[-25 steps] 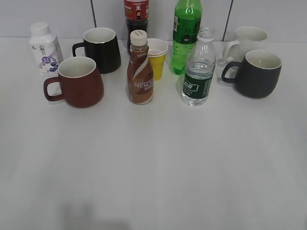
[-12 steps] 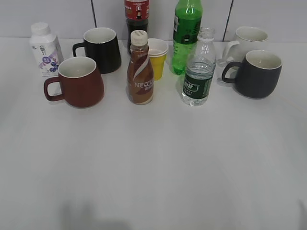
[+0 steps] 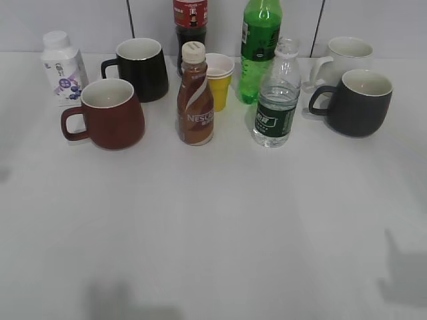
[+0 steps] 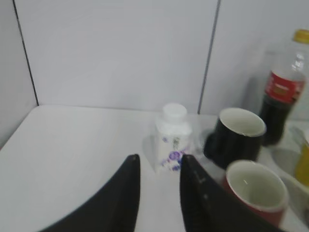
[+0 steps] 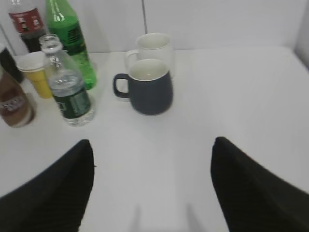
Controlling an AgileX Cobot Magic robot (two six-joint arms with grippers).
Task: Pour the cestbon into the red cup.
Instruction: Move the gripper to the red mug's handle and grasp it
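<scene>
On the white matte tabletop (image 3: pixel 213 227), toward its back half, stands the small clear ribbed plastic water bottle with a dark green label (image 3: pixel 275 100), upright and uncapped, with water up to about its shoulder. Left of it stand a brown glossy coffee bottle with a cream cap (image 3: pixel 195 97) and, further left, the squat dark red ceramic mug with a white inside (image 3: pixel 107 115), its loop handle pointing left. Behind them are a black mug (image 3: pixel 140 69), a yellow paper cup (image 3: pixel 219 80), a tall bright green bottle (image 3: pixel 259 47), a dark cola bottle (image 3: pixel 189 23) and a small white milk carton (image 3: pixel 62 69). Right of the water bottle sits a rounded dark grey mug (image 3: pixel 353 102), with a white mug (image 3: pixel 343 57) behind it.

The front half of the table lies bare and open.

The right gripper (image 5: pixel 149 193) is spread wide and holds nothing, high over bare table, with the water bottle ahead to its left, well apart. The left gripper (image 4: pixel 159 193) has its dark fingers close together with a narrow gap, empty, and the red mug lies just ahead to its right.
</scene>
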